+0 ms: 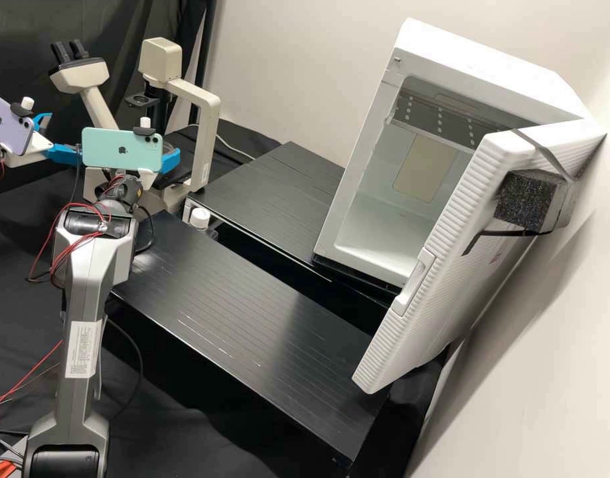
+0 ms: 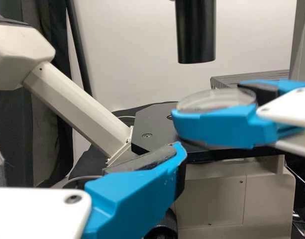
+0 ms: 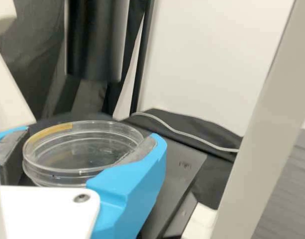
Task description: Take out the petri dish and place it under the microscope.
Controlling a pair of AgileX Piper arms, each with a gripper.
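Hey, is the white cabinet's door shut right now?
No, the white cabinet has its ribbed door swung wide open, so its pale inside shows.

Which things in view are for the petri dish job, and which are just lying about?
Job: petri dish; right gripper, holding it; microscope; open white cabinet, probably the dish's source.

Lying about: white-capped bottle; dark foam block on the cabinet door.

Off-white wall [image 1: 291,73] fills the upper middle and right edge of the high view; dark curtain [image 1: 19,40] hangs upper left. Black grooved benchtop [image 1: 218,292] runs centre to lower right, pale light glinting on it. Black cloth [image 1: 19,318] covers lower left.
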